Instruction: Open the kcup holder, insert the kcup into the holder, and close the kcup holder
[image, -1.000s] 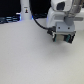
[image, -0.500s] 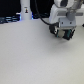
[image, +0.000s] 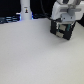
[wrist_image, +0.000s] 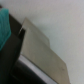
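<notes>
gripper (image: 64, 31) above bare white table (image: 30, 55)

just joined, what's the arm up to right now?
The Franka arm's white-and-black gripper is at the far side of the pale table, on the exterior view's right, right over bare tabletop. The wrist view shows a flat tan-grey panel with a dark edge, probably part of the gripper. The frames are too blurry to tell whether the fingers are gripping anything, and no green-topped kcup is clearly visible.
</notes>
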